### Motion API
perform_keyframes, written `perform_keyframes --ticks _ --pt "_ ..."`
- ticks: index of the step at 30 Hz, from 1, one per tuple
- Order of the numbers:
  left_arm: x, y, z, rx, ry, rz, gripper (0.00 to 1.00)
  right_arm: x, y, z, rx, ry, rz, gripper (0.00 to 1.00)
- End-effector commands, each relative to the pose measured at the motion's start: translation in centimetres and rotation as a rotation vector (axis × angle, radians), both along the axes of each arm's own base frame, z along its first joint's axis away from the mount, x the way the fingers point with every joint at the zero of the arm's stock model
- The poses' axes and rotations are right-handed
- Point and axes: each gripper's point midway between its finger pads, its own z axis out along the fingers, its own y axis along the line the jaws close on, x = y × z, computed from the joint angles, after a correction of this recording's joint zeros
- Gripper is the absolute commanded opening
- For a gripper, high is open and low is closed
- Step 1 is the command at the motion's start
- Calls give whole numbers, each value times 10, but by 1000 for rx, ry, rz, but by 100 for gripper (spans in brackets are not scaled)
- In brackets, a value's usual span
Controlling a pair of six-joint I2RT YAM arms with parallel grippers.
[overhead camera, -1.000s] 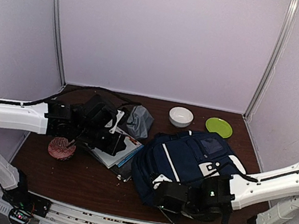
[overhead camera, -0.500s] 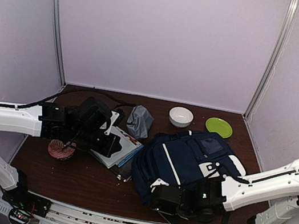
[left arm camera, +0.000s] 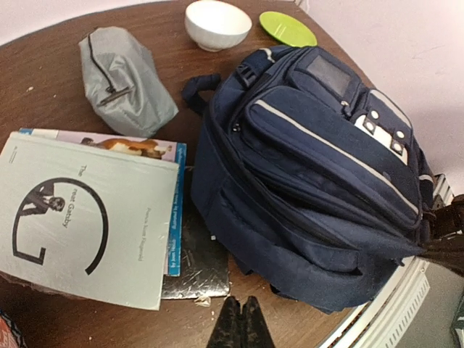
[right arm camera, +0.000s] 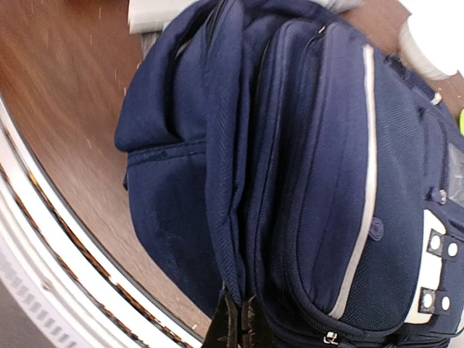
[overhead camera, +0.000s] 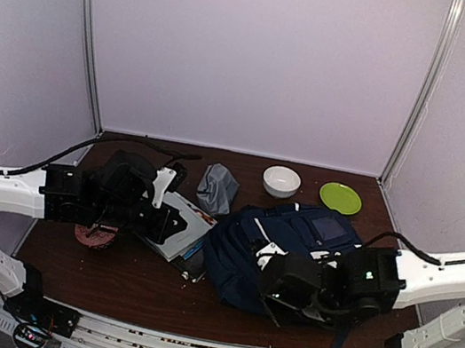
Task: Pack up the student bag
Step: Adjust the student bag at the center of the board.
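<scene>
opening the bag (overhead camera: 313,229), which lies just right of the book (left arm camera: 80,217). right gripper (right arm camera: 233,326) fingers pinched shut at its zip seam; left gripper (left arm camera: 241,326) shut, empty, near the book. next: draw the zip open.

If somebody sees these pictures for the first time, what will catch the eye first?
The big navy student bag dominates the centre-right, with the right arm's fingers shut at its near seam. Left of it lie a pale Gatsby book and a grey pouch; a white bowl and green plate sit behind.
</scene>
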Motion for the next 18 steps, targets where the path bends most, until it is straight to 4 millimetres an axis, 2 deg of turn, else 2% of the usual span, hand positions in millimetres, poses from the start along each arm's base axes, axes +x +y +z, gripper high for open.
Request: perform_keyframes --ticks 1,5,7,9,12,14,16,18 --pt "-8 -31 33 -105 -141 -107 0 19 4 57 228 -45 -113 0" --pt "-23 -58 39 -102 -186 -198 0 25 2 72 338 -39 -168 0" --pt "-28 -72 42 -87 -215 -237 5 29 -1 82 390 -47 -198 0" --pt "-34 -83 45 -78 -235 -272 16 32 -2 95 458 -48 -217 0" --pt "-40 -97 51 -95 -252 -310 41 40 -6 110 554 -44 -265 0" --pt "-43 -105 59 -135 -262 -325 54 44 -7 112 600 -35 -298 0" --pt "-47 -110 64 -168 -258 -338 60 47 -6 110 636 -18 -320 0" --pt "-50 -116 66 -197 -241 -349 61 50 -1 108 682 4 -338 0"
